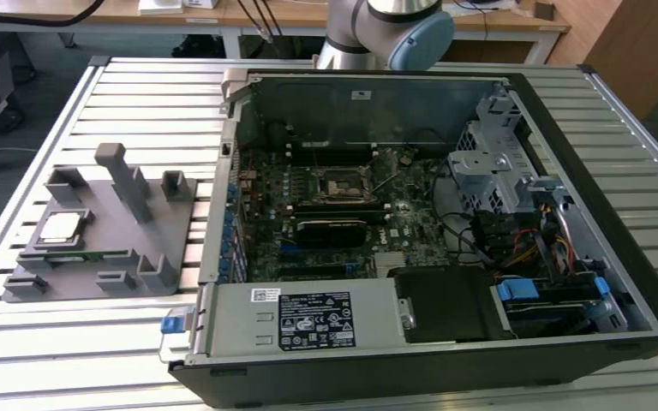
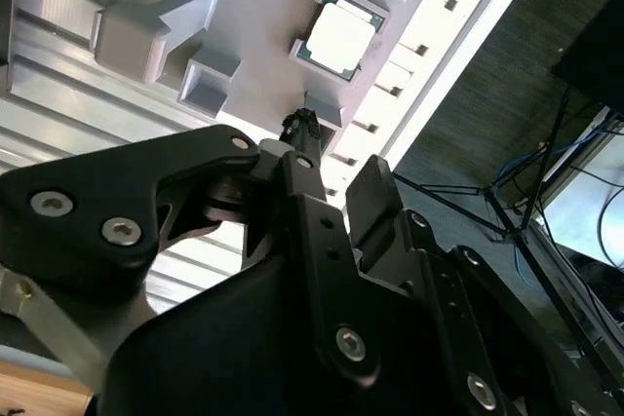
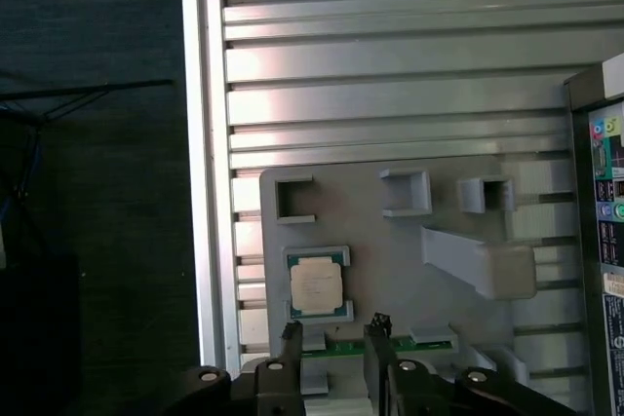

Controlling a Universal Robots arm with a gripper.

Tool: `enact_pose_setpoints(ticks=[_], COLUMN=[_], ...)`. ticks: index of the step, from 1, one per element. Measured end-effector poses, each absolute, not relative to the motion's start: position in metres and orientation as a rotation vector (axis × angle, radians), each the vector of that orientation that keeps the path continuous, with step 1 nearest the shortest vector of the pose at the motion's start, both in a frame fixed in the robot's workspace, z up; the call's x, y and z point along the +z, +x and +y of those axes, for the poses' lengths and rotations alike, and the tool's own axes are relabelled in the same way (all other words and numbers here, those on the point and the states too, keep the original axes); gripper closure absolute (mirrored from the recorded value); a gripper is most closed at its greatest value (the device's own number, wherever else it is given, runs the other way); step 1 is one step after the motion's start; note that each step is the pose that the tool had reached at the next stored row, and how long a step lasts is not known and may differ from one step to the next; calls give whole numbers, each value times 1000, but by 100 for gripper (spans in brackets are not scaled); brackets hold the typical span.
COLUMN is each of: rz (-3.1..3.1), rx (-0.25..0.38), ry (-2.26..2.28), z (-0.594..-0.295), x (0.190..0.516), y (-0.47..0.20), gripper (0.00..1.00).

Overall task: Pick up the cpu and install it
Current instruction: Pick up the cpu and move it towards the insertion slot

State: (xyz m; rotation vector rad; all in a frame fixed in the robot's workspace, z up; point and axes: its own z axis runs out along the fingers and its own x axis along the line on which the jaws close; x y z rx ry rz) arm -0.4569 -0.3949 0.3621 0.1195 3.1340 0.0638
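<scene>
In the exterior view, a slatted metal counter carries a grey tray close to its edge on the exterior view's left. An open computer case takes up the middle and the exterior view's right. The cpu lies flat in a square pocket of the tray, on the tray's side nearest that counter edge. It is well apart from the bare socket on the motherboard inside the case. The arm's base stands at the counter's far edge.

In the first wrist view, the camera looks straight down on the tray. The end effector hangs above it with its two dark fingers spread apart and nothing between them. The cpu sits in its pocket just beside the fingertips, untouched. A thin green memory stick lies along the tray next to it. The counter's edge and the dark floor show beyond.

In the second wrist view, the end effector's black linkage is seen from behind. The silvery top of the cpu lies past the fingertips, clear of them.
</scene>
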Motion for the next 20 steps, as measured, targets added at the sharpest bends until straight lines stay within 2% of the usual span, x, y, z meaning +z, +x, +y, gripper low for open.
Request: enact_pose_setpoints(ticks=[1, 3, 5, 6, 7, 8, 20], rz=[3135, 3137, 3138, 3138, 3139, 3139, 3151], rx=[64, 64, 64, 64, 64, 64, 65], ry=[120, 120, 120, 120, 120, 120, 121], z=[-395, -395, -395, -395, -395, -395, -395], x=[362, 362, 361, 361, 360, 360, 352], y=[-457, -457, -457, -457, -457, -457, -457], gripper=[59, 48, 48, 42, 42, 36, 36])
